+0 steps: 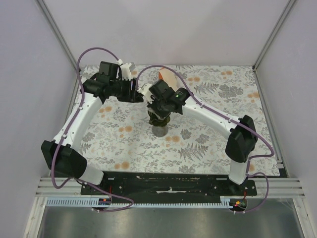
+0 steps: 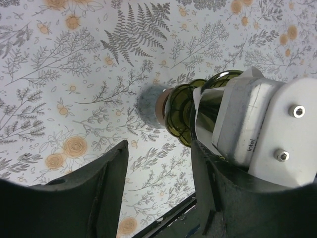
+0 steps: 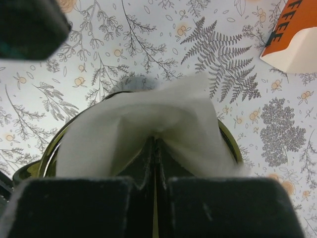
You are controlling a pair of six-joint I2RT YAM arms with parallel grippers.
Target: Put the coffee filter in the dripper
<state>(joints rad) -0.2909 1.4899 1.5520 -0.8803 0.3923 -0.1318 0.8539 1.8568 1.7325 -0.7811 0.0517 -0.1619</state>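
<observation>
Your right gripper [image 3: 154,148] pinches the filter [image 3: 148,116] in the dripper [image 3: 231,145]; left gripper [image 2: 158,171], at its ten o'clock, gapes empty. Likely next: seat it, release.

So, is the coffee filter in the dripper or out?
Partly in: the coffee filter sits inside the dripper rim, pinched by the shut right gripper. Seating depth: cannot tell.

The thin paper coffee filter [image 3: 148,119] is white, the ribbed funnel dripper [image 2: 181,116] dark green, the tablecloth [image 1: 208,144] pale with grey ferns, orange blossoms.
</observation>
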